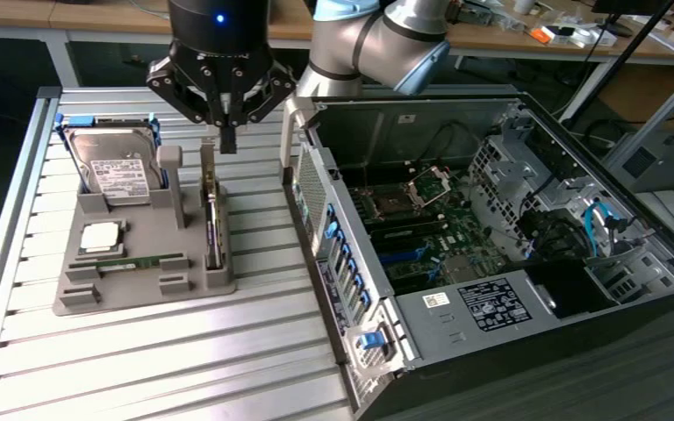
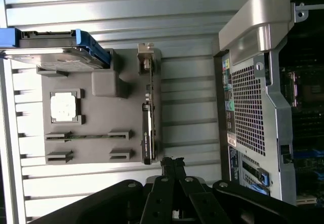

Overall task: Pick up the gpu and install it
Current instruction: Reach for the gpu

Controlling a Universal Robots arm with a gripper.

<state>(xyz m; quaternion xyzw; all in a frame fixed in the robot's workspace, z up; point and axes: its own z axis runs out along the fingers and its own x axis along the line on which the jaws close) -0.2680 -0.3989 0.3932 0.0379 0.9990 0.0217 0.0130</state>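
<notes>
My black tool, pinched narrow and empty, hovers over the thin flat gpu edge-up in its grey tray.

Two downward views, one wide, one near
The exterior view looks down at a slant over the ribbed silvery metal table, taking in the grey moulded plastic parts holder on the exterior view's left and the open black computer tower on its right; the wrist view faces straight down past the black gripper, closer, sharing holder, table and the tower's perforated rear panel
</notes>
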